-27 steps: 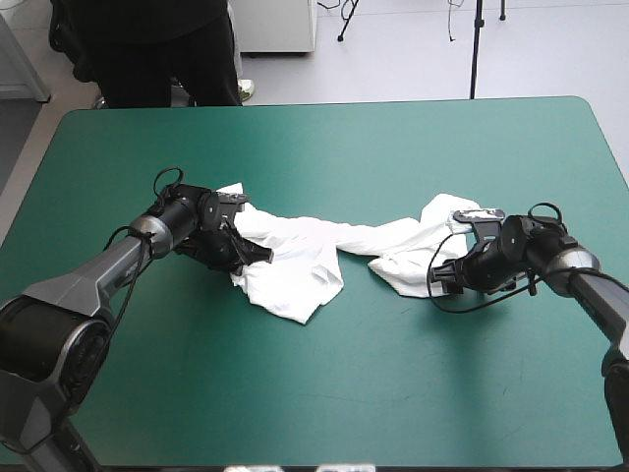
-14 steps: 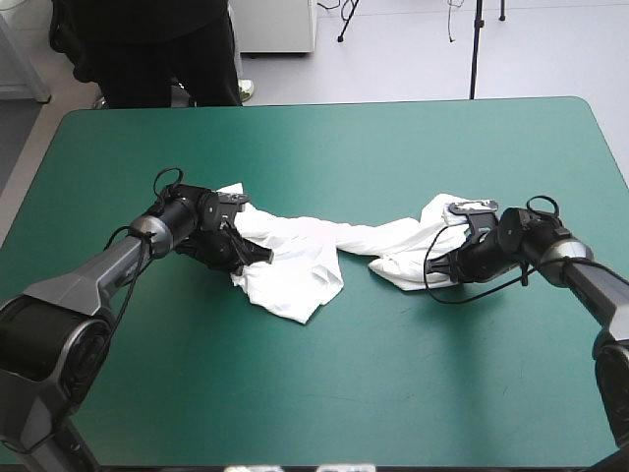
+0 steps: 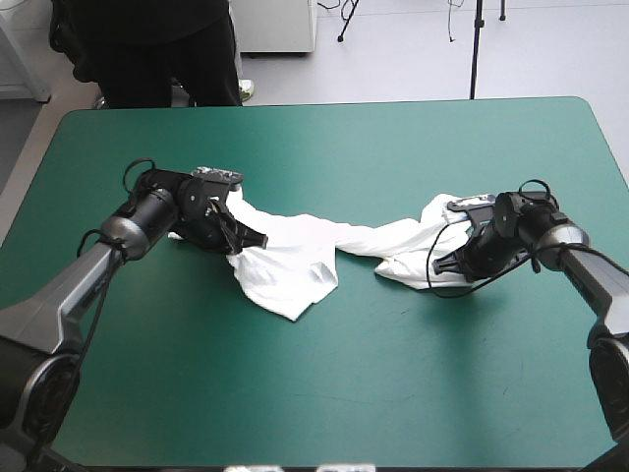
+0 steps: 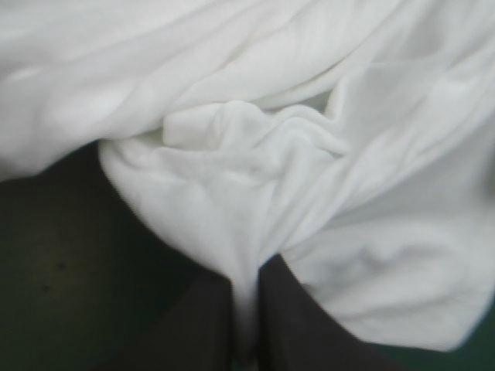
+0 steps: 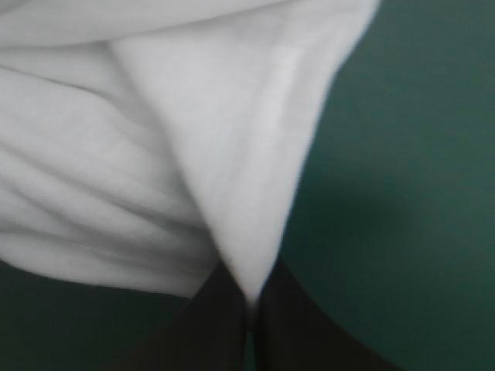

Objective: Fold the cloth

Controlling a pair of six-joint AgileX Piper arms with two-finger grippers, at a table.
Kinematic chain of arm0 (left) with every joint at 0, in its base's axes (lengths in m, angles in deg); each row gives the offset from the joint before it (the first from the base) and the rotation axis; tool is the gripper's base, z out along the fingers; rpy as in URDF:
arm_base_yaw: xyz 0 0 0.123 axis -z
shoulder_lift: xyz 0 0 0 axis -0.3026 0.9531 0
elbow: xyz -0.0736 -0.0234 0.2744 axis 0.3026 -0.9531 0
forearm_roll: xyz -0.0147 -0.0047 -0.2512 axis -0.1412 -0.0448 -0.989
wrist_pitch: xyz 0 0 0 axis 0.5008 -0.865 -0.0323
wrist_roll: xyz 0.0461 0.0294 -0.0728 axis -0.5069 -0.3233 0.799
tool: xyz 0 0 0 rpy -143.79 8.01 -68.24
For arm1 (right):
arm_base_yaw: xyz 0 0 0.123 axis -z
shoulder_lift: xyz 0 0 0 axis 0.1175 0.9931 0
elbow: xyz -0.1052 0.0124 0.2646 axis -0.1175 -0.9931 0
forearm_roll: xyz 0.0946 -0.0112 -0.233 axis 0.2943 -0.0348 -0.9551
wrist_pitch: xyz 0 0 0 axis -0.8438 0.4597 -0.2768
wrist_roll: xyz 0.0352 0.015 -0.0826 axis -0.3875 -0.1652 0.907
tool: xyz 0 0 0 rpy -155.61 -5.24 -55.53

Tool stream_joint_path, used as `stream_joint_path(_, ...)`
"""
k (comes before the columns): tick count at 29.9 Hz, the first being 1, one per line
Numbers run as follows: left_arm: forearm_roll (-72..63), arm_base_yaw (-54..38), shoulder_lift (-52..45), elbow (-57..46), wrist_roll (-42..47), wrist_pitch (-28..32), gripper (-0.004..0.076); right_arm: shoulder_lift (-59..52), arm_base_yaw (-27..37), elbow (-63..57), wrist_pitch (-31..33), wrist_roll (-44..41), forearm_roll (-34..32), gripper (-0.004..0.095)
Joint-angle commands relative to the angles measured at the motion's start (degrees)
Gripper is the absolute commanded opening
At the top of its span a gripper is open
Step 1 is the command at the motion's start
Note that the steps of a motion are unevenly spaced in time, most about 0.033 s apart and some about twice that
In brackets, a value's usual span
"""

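Note:
The white T-shirt lies stretched and twisted across the middle of the teal-green table. My left gripper is shut on the T-shirt at its left end; in the left wrist view the cloth runs down between the black fingers. My right gripper is shut on the T-shirt at its right end. In the right wrist view a fold of cloth is pinched at the tip of the fingers.
Bare teal-green cover lies in front of the T-shirt and behind it up to the far edge. A black cable on the right arm loops around its gripper, over the T-shirt.
The right gripper has shut on the T-shirt's right end. The left arm has lifted its end of the T-shirt.

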Motion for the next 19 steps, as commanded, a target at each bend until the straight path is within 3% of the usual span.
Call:
stream_joint_path(1, 2.32, 0.10, -8.07, 4.20, -0.18, -1.23, -0.0009, -6.38, 0.14, 7.22, 2.71, -5.08, -7.91, -0.0017)
stream_joint_path(9, 3.84, 0.10, -20.54, 14.07, -0.18, -4.78, -0.0009, -18.04, 0.14, 24.28, 5.78, -8.07, -11.00, -0.0017)
stream_joint_path(19, 3.69, 0.10, -28.02, 37.61, -0.32, -7.56, -0.0009, -29.46, 0.14, 41.88, 5.78, -8.07, -10.81, -0.0017)
